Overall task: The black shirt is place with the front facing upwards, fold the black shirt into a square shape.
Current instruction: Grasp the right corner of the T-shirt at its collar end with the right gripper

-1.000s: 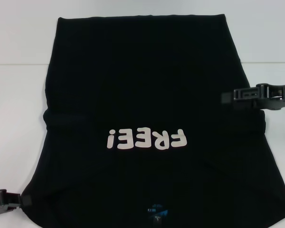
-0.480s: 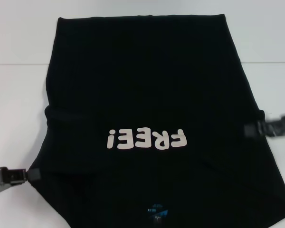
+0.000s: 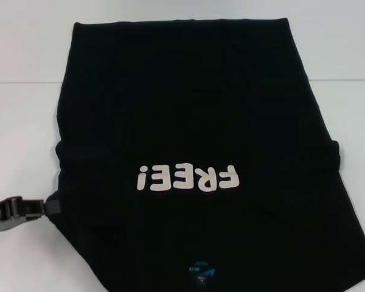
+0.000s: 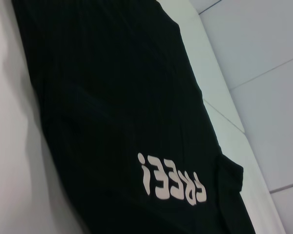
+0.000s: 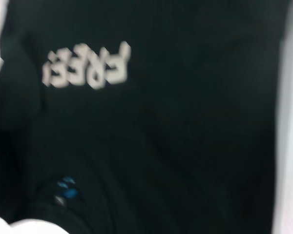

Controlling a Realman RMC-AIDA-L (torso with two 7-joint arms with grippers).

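The black shirt (image 3: 188, 109) is showing plain black cloth, with pale pinkish-white "FREE!" lettering (image 3: 187, 177) to the right of the black left gripper (image 3: 48, 207). A small blue neck label (image 3: 201, 269) is showing. The table (image 3: 18, 134) is appearing white.

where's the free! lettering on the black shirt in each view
Head view: the pale pinkish-white FREE! lettering sits just below centre, upside down on the large black cloth shirt.
Left wrist view: lower middle, running diagonally.
Right wrist view: upper left.
Shared landmark: small blue neck label.
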